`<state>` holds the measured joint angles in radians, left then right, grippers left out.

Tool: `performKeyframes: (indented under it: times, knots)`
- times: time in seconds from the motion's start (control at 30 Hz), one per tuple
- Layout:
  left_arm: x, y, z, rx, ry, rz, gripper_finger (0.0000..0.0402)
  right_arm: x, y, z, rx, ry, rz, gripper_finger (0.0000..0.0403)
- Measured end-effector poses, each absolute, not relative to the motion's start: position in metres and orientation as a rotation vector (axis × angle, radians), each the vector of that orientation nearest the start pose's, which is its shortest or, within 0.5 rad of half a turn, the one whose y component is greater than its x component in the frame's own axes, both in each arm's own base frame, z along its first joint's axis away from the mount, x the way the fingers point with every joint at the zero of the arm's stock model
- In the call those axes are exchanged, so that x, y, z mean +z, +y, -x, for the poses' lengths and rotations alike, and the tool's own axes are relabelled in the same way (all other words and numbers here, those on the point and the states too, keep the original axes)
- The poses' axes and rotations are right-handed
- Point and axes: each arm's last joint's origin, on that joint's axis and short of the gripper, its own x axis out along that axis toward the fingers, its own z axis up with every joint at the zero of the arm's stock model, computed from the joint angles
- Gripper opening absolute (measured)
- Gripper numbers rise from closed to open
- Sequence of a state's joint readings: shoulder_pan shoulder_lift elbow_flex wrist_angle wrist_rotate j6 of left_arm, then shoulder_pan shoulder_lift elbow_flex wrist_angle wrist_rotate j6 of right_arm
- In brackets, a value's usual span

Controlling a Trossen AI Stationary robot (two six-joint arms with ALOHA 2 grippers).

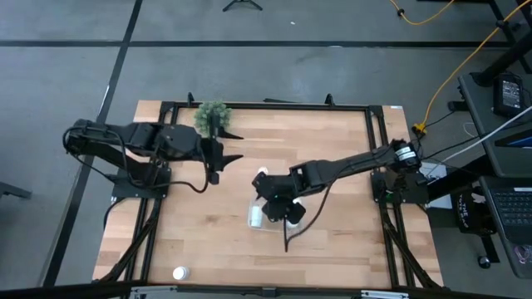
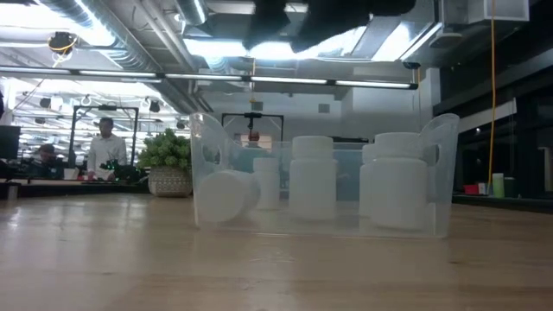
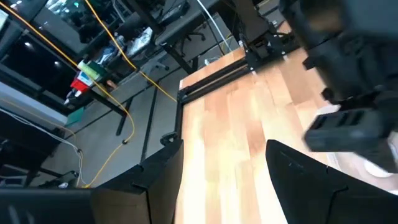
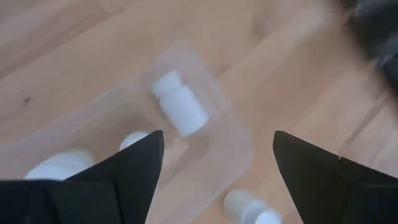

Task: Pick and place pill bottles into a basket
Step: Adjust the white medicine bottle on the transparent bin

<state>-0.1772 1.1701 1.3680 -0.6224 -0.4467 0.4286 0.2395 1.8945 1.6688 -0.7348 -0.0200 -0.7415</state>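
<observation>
The clear tray stands on the table near its middle and holds several white pill bottles. One bottle lies on its side and the others stand upright. My right gripper hangs open and empty above the tray, with the lying bottle below and between its fingers. One more bottle stands on the table just outside the tray, and another stands near the table's front left. My left gripper is open and empty at the far left, beside the plant.
A small green plant stands at the table's far edge, close to my left gripper. A dark frame runs around the table's edges. Bare wood lies to the left and front of the tray. People and desks show in the room behind.
</observation>
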Motion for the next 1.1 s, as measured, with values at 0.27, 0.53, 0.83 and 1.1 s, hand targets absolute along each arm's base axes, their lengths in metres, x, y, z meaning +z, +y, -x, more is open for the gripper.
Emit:
performKeyframes:
  times: [0.27,0.53,0.83,1.1]
  knots:
    - [0.411,-0.029,-0.233,0.175,0.441,-0.530,0.0222,0.266,0.118,-0.411,0.647,0.730,0.901,0.0304]
    - [0.411,-0.029,-0.233,0.187,0.425,-0.477,0.0222,0.234,0.120,-0.413,0.718,0.873,0.917,0.0304]
    - [0.415,-0.031,-0.234,0.193,0.382,-0.458,0.0222,0.228,0.121,-0.416,0.733,0.862,0.944,0.0304]
    - [0.415,-0.031,-0.235,0.198,0.380,-0.454,0.0222,0.212,0.123,-0.423,0.767,0.869,0.957,0.0304]
